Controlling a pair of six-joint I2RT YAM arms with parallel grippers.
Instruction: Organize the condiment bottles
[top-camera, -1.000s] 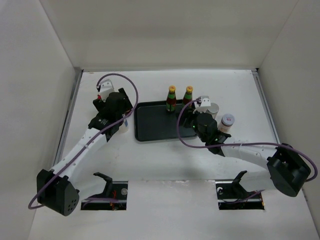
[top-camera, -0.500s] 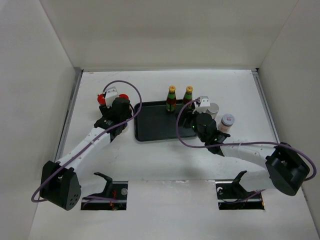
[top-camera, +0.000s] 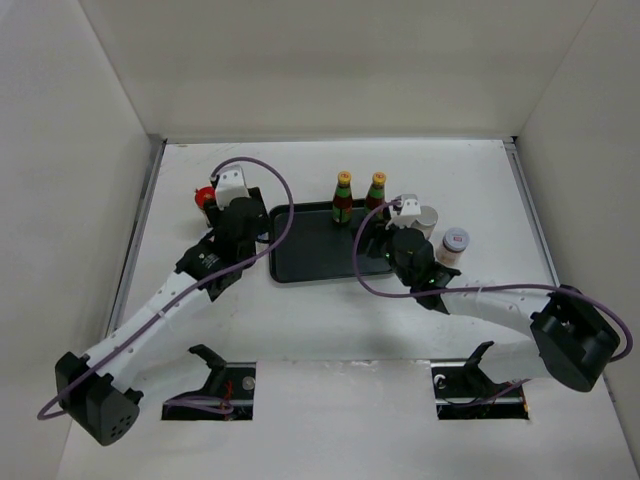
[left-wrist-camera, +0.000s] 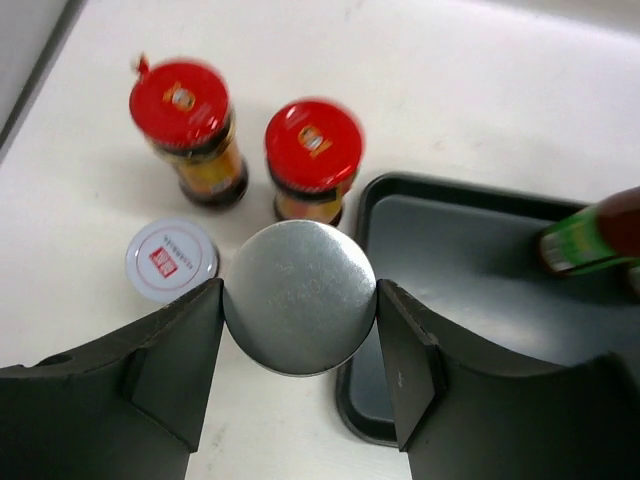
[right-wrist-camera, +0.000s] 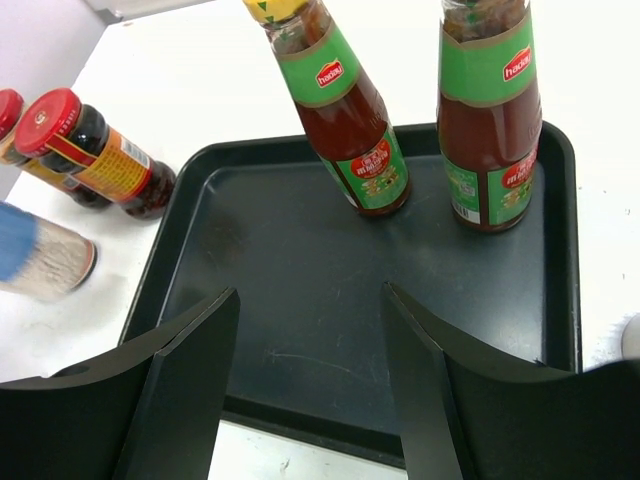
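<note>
Just outside the left finger of the left gripper (left-wrist-camera: 300, 305), a short white-lidded jar (left-wrist-camera: 171, 260) is sitting on the table (left-wrist-camera: 480, 90). Ahead of the fingertips, two red-lidded amber jars (left-wrist-camera: 185, 125) are standing side by side. The left gripper is closing about halfway on a grey-topped jar (left-wrist-camera: 300, 285). Its round metal lid is filling the gap between the jaws, and both fingers (left-wrist-camera: 185, 370) are pressing against its rim. Just off the right finger, the near-left corner of the black tray (left-wrist-camera: 365, 200) is lying flat on the table. In the right wrist view a blurred pale jar is showing left of the tray, probably this same one. The right gripper (right-wrist-camera: 310, 320) is hovering low over the tray's bare floor. Its jaws are standing partly open and holding nothing, both fingers clear of everything. Ahead of its fingertips, two yellow-capped sauce bottles (right-wrist-camera: 350, 120) are standing inside the tray along its far side, the other (right-wrist-camera: 490, 130) a little to the right, with a gap between them. To this gripper's right, off the tray, a second grey-topped jar (top-camera: 428, 218) is standing near the wrist. A second white-lidded jar (top-camera: 455, 243) is standing just beyond it on the table.
</note>
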